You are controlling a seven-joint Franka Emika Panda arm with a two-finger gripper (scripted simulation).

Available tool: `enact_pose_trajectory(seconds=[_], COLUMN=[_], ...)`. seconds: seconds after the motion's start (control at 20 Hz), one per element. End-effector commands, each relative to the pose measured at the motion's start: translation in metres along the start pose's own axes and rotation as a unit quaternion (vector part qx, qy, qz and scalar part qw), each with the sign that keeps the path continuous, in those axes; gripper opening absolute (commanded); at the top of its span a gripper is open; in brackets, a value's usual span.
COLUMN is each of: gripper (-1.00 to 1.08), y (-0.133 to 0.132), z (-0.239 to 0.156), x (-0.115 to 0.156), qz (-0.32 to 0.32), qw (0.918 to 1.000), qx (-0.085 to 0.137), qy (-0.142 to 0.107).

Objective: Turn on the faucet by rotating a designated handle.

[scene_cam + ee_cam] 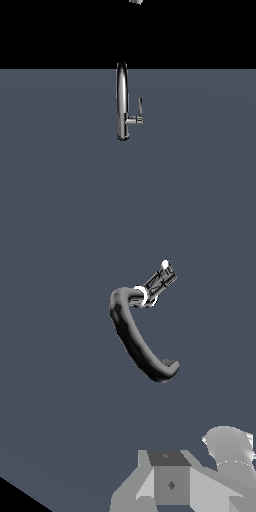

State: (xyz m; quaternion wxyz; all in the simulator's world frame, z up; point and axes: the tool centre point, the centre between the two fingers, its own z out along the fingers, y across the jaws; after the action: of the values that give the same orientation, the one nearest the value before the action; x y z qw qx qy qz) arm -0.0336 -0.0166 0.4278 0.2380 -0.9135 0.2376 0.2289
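The chrome faucet [122,100] stands upright on the grey floor in the middle of the exterior view, its arched spout seen edge-on. Its handle [140,106] is a thin blade pointing up from a short stub on the exterior view's right of the column. The wrist view looks down from high above on the curved spout of the faucet [131,336] and on the handle [161,277] beside the column. Of my gripper [136,1], only a small pale piece shows at the top edge of the exterior view, far above the faucet and touching nothing. Its fingers show at the bottom of the wrist view.
A flat grey floor [60,190] spreads all around the faucet, under a black background. Grey blocky parts of my own arm [170,481] fill the wrist view's lower right corner.
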Motion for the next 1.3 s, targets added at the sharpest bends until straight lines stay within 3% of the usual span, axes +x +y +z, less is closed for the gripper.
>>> enact_pose_trajectory(seconds=[0.0,0.35,0.65,0.95,1.25], gripper=[-1.0,-1.0,-1.0,-1.0,-1.0], y=[-0.002,-0.005,-0.005,-0.002,0.004], z=[0.002,0.01,0.02,0.036,0.058], x=[0.016,0.062,0.102,0.144,0.186], qz=[0.017,0.066,0.11,0.156,0.205], qw=[0.9995,0.9931,0.9808,0.961,0.9317], qx=[0.017,0.065,0.108,0.153,0.202], qy=[-0.019,-0.072,-0.119,-0.169,-0.222])
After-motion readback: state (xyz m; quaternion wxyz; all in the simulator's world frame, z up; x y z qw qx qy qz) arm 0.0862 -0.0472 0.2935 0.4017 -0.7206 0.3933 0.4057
